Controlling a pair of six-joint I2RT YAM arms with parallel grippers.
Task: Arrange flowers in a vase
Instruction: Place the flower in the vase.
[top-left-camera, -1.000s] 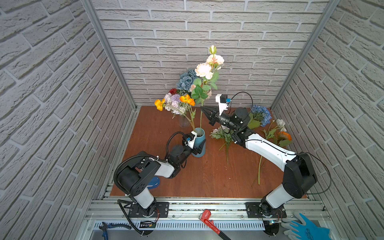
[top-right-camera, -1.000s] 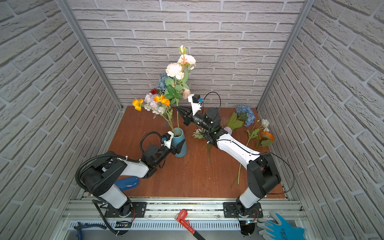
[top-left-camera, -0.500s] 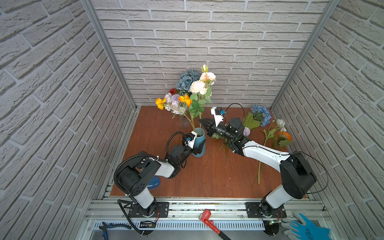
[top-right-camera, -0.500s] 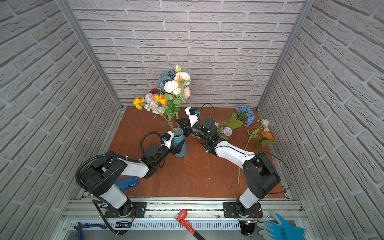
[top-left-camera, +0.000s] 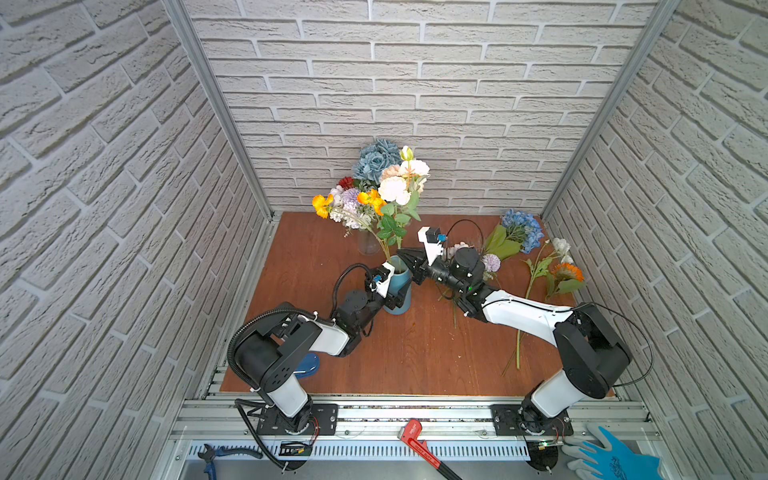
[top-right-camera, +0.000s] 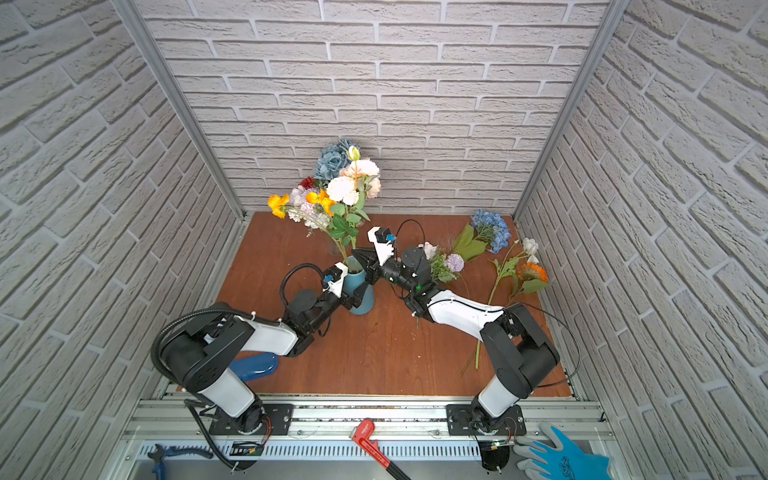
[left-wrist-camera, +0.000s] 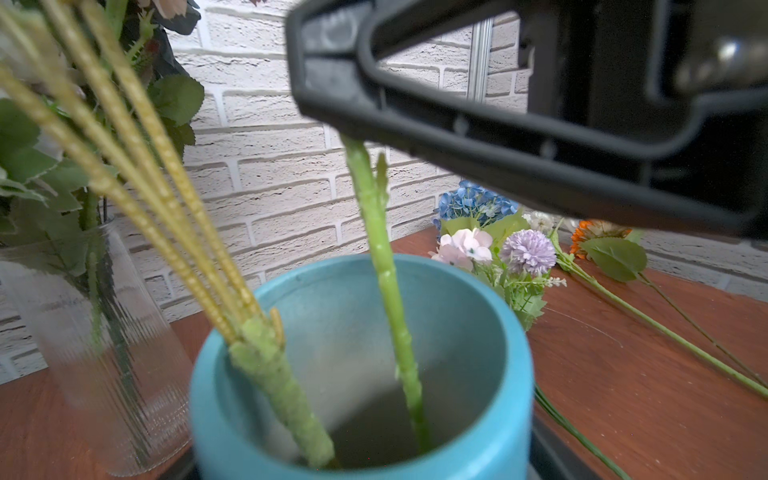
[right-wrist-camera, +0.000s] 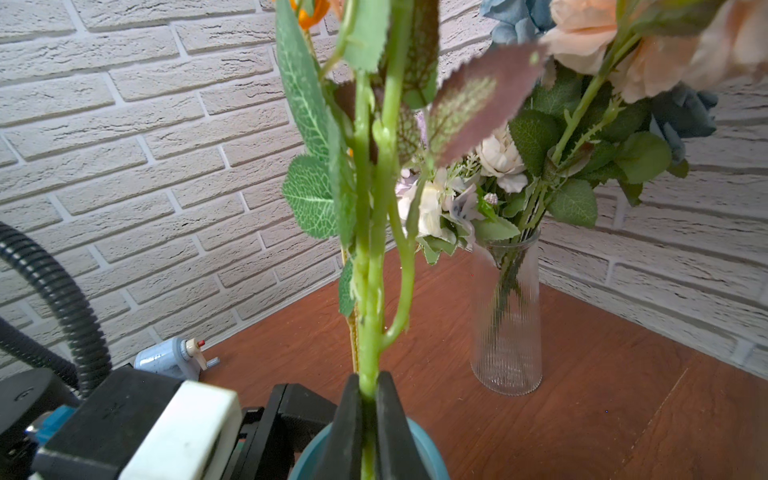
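Two vases on the board: a matte teal cylinder, the blue vase, mid-table, and a clear ribbed glass vase behind it toward the far wall, stuffed with blooms. Right gripper is clenched on a smooth green plastic stem just above the blue vase's rim. Stem's lower end is down inside that vase, white and peach heads up top. A second, flocked stem splitting into yellowish ribbed wires leans in the same vase. Left gripper grasps the blue vase, jaws on either side of its body. Loose flowers lie flat on the right: blue hydrangea, lilac pompom, orange head. Surface is a reddish-brown wood-grain board. White faux-brick panels on three sides, aluminium rail along the near edge.
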